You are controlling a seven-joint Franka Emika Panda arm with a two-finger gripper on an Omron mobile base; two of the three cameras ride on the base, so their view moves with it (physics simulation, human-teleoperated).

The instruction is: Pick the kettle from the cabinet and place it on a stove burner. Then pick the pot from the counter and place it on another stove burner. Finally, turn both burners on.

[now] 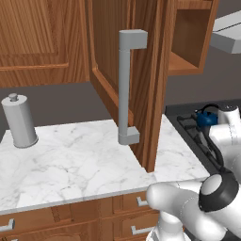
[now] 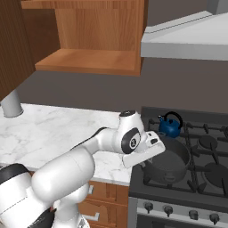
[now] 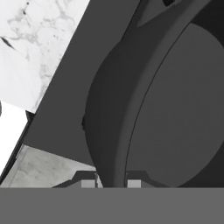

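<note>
Partly hidden, the pincer (image 3: 111, 183) is seen in the hand view with its two tips cut off by the lower edge; the jaws are set narrow on the rim of the pot (image 3: 144, 109), one tip on either side of the wall, so the pot is held. In the right base view the fingers are covered by the white hand, and the left rim of the pot (image 2: 171, 162) is masked by it. The pot's loop handles cannot be made out.

The arm is bent forward and to the right over the stove (image 2: 196, 178), forearm level, hand angled down at the pot's left rim. Whether the pot rests fully on the front left burner grate or is slightly lifted cannot be told.

The kettle (image 2: 169, 125) is seen upright on the rear left burner, just behind the pot and apart from it; in the left base view the kettle (image 1: 206, 117) is half covered by the arm.

The pot's inside appears bare and dark. The cabinet (image 2: 95, 40) stands open with a bare shelf; its door (image 1: 136, 80) is swung out over the table (image 1: 80, 160). A grey canister (image 1: 19, 121) stands on the table's far left, well apart from the stove.
</note>
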